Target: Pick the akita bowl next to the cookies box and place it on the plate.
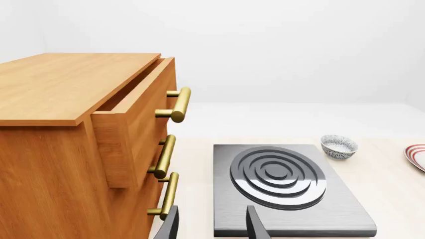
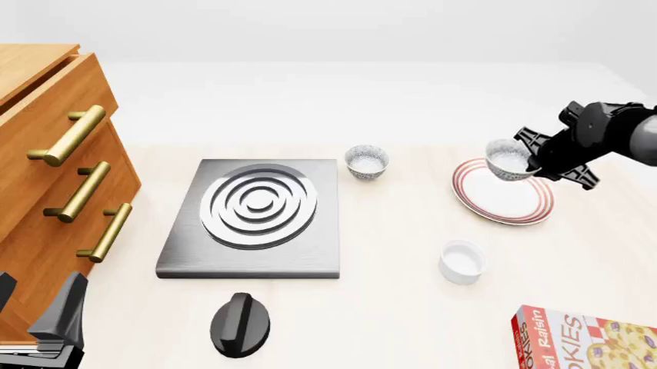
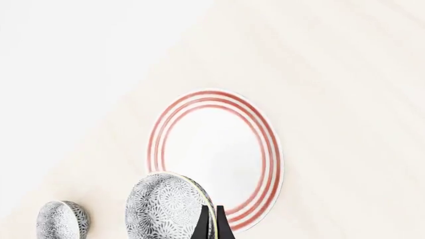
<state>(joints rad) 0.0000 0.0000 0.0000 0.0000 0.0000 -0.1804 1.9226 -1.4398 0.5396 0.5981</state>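
Akita bowl (image 2: pixel 507 160): small, round, white inside with a grey-blue speckled outside; hanging tilted in the right gripper (image 2: pixel 525 163), above the far edge of the plate (image 2: pixel 505 201).
Right gripper: pinching narrowly on the bowl's rim, 1 finger inside and 1 outside, as the right wrist view is showing.
Plate: flat, round, white with thin red rings, lying just below and ahead of the fingers.
2nd speckled bowl (image 2: pixel 365 162): sitting on the table to the gripper's left.
Right arm: reaching in from the right, wrist bending down.
Left gripper (image 1: pixel 211 226): fingers standing apart, holding nothing, pointing over the grey stove plate (image 1: pixel 285 191) beside the wooden drawers (image 1: pixel 79 149).
Cookies box (image 2: pixel 585 338): red cardboard, showing only in the front view, much nearer the camera than the right gripper.
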